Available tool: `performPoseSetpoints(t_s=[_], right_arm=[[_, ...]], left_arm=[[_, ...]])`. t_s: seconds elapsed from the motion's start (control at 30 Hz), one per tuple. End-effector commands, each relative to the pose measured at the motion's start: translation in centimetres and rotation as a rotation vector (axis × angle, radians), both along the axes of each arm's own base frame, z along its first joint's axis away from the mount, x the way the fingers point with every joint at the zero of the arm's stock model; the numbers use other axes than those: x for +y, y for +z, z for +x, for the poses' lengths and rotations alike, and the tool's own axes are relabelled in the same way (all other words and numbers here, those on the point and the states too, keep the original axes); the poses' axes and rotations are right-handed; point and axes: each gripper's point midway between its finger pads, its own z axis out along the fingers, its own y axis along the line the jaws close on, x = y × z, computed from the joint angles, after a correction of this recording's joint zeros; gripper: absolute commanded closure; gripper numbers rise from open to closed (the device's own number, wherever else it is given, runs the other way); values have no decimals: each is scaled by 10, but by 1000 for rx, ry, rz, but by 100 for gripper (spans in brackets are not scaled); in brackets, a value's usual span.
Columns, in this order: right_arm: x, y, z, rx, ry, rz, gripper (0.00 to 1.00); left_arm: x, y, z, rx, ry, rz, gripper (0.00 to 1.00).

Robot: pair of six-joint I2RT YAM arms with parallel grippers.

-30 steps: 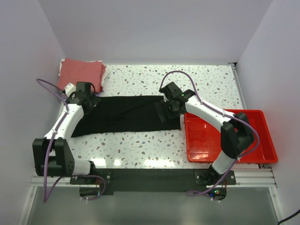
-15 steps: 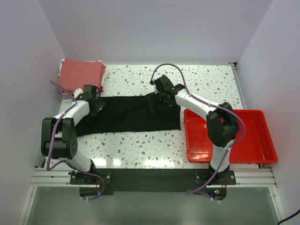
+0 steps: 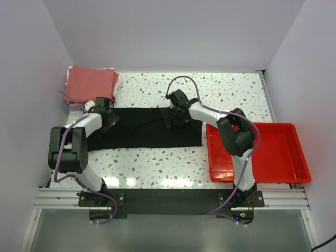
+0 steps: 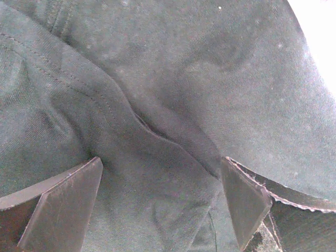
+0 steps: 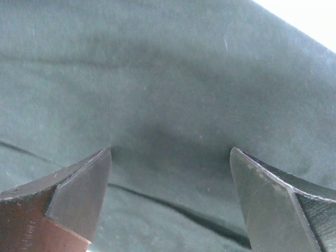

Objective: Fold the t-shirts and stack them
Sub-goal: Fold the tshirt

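Observation:
A large black t-shirt [image 3: 142, 134] lies as a long flat band across the middle of the table. My left gripper [image 3: 108, 118] is down on its left end, open, and in the left wrist view [image 4: 161, 164] wrinkled black cloth [image 4: 173, 79] with a seam ridge lies between the fingers. My right gripper [image 3: 172, 116] sits on the shirt's far edge right of centre, also open [image 5: 170, 153], with smooth black cloth [image 5: 168, 79] and one dark fold line under it. A folded salmon-red t-shirt [image 3: 90, 81] tops a stack at the far left corner, a white one [image 3: 117, 84] showing beneath.
A red plastic tray [image 3: 294, 170] stands at the right, close to the shirt's right end. The speckled table [image 3: 157, 164] shows in front of and behind the shirt. White walls close in on the left, back and right.
The right gripper has slid left along the shirt's far edge. The left gripper has shifted slightly right and nearer on the shirt's left end, its arm folding back. Both stay open.

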Motion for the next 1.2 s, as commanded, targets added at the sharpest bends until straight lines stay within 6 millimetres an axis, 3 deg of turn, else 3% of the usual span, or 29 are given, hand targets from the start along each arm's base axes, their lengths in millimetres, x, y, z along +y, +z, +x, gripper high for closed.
performPoseSetpoints(t_s=[0.0,0.17,0.3,0.4,0.5,0.63,0.7,0.83,0.93,1.0,1.03,1.13,1.17], right_arm=[[-34,-23,-41,104,-63,-61,1],[-66,-31,-90,158,-66,-86,1],[-67,-26,-109,163,-68,-33,1],[-62,-20,-131,179,-35,-5,1],[-56,-12,-158,177,10,-26,1],[-47,-4,-212,204,80,-29,1],[-55,-7,-239,248,72,-33,1],[-51,-1,-293,303,165,3,1],[-47,5,-323,330,233,22,1],[-43,8,-338,339,286,27,1],[-39,12,-343,350,307,36,1],[-31,14,-356,357,373,41,1],[-27,17,-359,362,395,52,1]], left_arm=[[-1,-22,-12,41,9,-21,0],[14,-22,-22,101,36,61,0],[11,-27,-24,128,11,51,0],[-3,-33,-23,119,-50,-19,0],[-26,-34,-26,112,-110,-27,0],[-81,-34,-38,110,-249,-49,0],[-108,-37,-50,116,-322,-69,0],[-153,-41,-60,120,-423,-92,0],[-176,-39,-53,118,-479,-65,0],[-195,-37,-39,114,-521,-47,0],[-203,-27,-23,90,-535,-24,0],[-215,-34,-10,118,-582,32,0],[-227,-27,6,84,-607,24,0]])
